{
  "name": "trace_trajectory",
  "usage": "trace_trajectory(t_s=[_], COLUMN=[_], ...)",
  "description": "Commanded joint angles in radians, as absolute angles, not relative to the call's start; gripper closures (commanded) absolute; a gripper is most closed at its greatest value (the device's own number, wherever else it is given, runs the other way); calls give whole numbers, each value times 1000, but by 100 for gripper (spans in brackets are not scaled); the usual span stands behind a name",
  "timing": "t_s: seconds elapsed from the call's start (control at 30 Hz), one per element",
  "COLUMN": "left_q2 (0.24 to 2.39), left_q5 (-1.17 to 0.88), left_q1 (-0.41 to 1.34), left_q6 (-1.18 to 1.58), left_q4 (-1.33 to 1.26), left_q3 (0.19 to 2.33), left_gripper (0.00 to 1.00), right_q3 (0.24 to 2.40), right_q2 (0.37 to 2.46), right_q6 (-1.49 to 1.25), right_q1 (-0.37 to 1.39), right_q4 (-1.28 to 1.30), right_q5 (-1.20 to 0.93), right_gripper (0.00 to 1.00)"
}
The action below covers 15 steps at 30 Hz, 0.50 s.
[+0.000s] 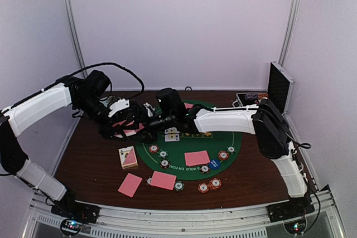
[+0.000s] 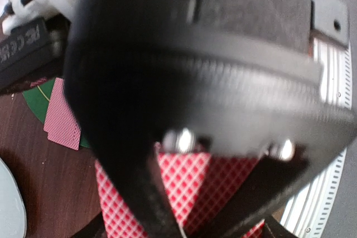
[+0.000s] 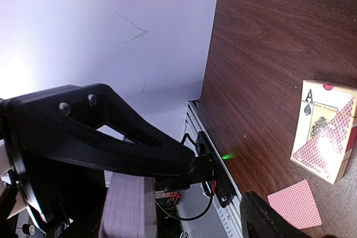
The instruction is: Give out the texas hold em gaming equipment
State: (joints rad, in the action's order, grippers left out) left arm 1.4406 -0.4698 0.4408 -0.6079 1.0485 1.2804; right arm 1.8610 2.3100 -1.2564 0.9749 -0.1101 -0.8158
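In the left wrist view a blurred black mass [image 2: 189,82] covers most of the frame; beneath it the pink-backed cards [image 2: 189,188] run off the bottom edge. At lower left a pale plate [image 2: 8,204] is cut by the edge.

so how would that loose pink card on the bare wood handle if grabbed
The pink card lies flat on the table, so it probably slides rather than lifts. It looks thin, so likely light and bendy.
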Motion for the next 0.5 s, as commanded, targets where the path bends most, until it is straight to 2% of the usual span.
trace_trajectory(t_s=[0.0, 0.27, 0.47], left_q2=[1416, 1415, 1413], left_q5=[-480, -479, -473], left_q1=[446, 446, 446], left_q6=[-627, -626, -625], left_q4=[1019, 1018, 1017], left_q3=[1282, 1279, 1273], left_gripper=[100, 100, 100], right_q3=[1776, 1705, 1684], right_q2=[2252, 2176, 2128], right_q6=[-1224, -1177, -1171], right_q1=[942, 916, 903], right_q4=[-80, -50, -51], right_q5=[-819, -824, -834], right_gripper=[32, 52, 76])
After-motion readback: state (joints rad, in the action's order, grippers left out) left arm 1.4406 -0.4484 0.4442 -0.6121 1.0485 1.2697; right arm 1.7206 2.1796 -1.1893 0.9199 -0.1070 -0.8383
